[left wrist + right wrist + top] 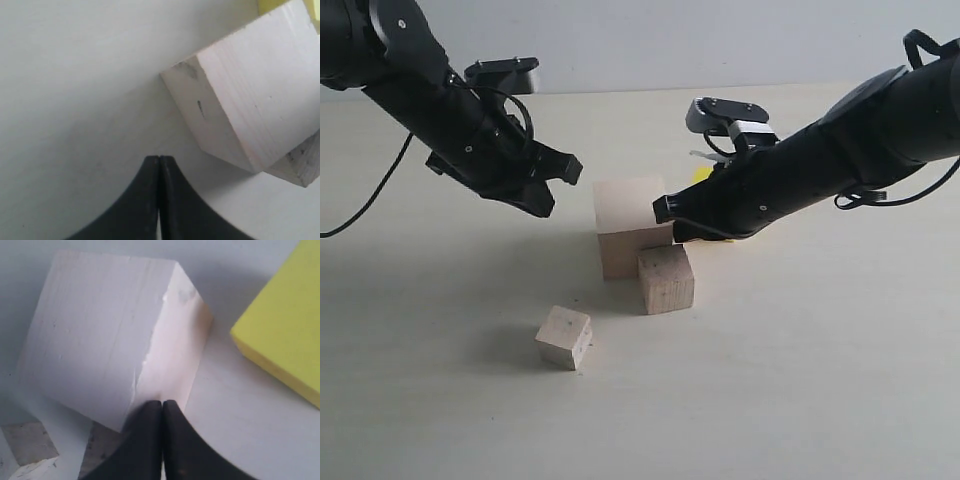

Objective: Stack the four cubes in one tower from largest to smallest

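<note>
Fingers pressed together on both arms, the right fingers (pixel 667 208) hung at the large wooden cube's (pixel 626 222) 3 o'clock edge, nearer than the left fingers (pixel 558 175) to the yellow cube (pixel 701 174), half-hidden at its 1 o'clock on the tabletop (pixel 800 380).

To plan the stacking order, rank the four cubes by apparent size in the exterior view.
1. Large wooden cube
2. Medium wooden cube
3. Small wooden cube, which looks only slightly smaller because it sits nearer the camera
Yellow cube: unranked, since only a sliver shows.
</note>
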Controlling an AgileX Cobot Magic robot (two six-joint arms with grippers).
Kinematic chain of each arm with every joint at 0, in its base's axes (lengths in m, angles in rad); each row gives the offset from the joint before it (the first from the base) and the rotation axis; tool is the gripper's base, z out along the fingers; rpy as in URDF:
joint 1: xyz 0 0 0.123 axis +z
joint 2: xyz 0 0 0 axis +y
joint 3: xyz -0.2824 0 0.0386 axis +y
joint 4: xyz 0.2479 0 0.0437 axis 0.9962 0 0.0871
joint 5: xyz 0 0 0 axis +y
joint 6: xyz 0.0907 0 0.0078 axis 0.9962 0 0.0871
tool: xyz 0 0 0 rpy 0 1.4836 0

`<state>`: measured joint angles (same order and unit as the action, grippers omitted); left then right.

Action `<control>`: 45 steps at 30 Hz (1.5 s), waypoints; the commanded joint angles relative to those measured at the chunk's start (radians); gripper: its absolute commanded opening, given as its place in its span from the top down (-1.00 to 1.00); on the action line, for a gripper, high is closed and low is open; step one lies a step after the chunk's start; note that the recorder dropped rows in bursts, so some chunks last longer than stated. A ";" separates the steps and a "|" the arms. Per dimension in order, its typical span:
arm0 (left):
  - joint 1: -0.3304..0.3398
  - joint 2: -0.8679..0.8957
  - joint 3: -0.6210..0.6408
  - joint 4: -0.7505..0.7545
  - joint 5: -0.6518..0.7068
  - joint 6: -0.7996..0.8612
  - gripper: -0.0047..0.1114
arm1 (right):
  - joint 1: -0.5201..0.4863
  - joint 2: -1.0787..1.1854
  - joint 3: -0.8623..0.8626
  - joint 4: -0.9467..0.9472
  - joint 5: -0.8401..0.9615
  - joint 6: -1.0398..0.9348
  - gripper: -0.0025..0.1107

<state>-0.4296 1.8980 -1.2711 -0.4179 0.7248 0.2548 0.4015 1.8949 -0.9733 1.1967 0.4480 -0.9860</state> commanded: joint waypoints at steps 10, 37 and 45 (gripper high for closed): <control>-0.001 0.004 0.003 -0.100 -0.030 0.086 0.92 | -0.001 0.006 -0.003 0.054 0.018 -0.055 0.96; -0.001 0.069 0.003 -0.277 -0.076 0.211 0.92 | -0.001 0.040 -0.071 0.056 0.025 -0.062 0.96; -0.001 0.069 0.003 -0.275 -0.085 0.211 0.92 | -0.001 0.042 -0.073 0.056 0.003 -0.062 0.96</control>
<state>-0.4296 1.9716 -1.2711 -0.6843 0.6504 0.4602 0.4015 1.9361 -1.0399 1.2494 0.4586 -1.0356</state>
